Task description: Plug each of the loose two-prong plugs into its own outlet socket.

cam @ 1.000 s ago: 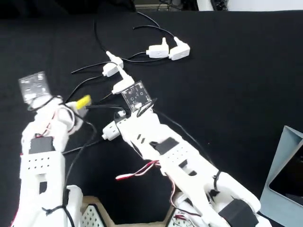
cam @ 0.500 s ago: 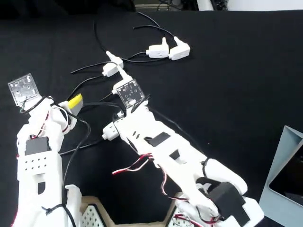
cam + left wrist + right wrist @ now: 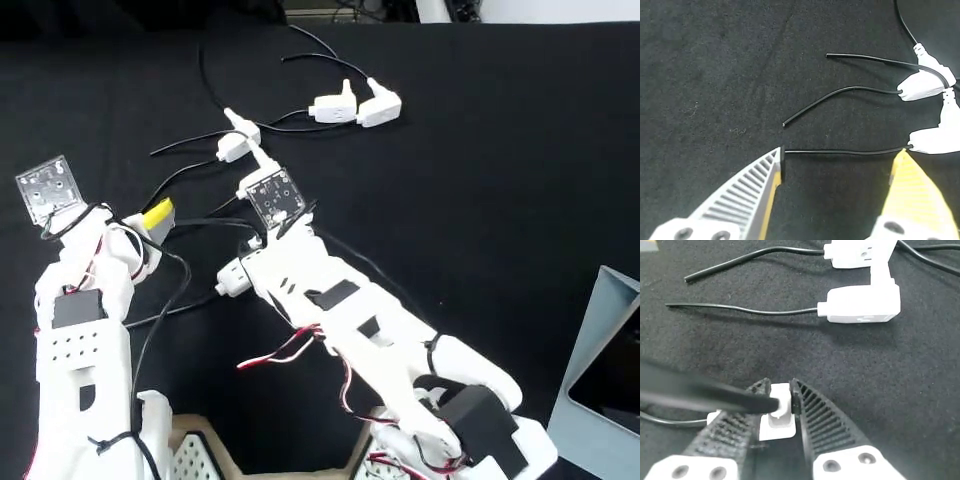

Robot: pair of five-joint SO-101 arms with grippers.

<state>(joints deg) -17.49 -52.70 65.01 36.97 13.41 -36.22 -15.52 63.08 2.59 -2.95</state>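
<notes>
- At the right tool (image 3: 780,389): narrowed and pinched from both sides onto a small white plastic two-prong plug (image 3: 777,416), low against the black cloth-covered desk (image 3: 920,380).
- Across that grip, close to the camera: a blurred thick black cable (image 3: 695,390).
- Just beyond the held plug: a larger white plastic connector (image 3: 862,302) lying flat, touching a second white connector (image 3: 860,250) behind it, each trailing a thin black lead over the cloth.
- At the left tool (image 3: 839,155): spread wide, with a grey ribbed finger (image 3: 752,192) on one side and a yellow ribbed finger (image 3: 912,192) on the other. Nothing gripped, low over the desk.
- Between those two fingers: a thin black wire (image 3: 840,151) lying flat, running to a white plug body (image 3: 935,141) beside the yellow fingertip.
- Near that: another white plug body (image 3: 922,85), with two more loose black wire ends on the cloth.
- From above: the left arm on the desk's left side and the right arm in the middle, angled toward a cluster of white plugs (image 3: 236,147).
- Toward the far side of the desk, well apart from both arms: a pair of white connectors (image 3: 357,106) touching each other.
- At the right edge: a grey-blue box (image 3: 600,380).
</notes>
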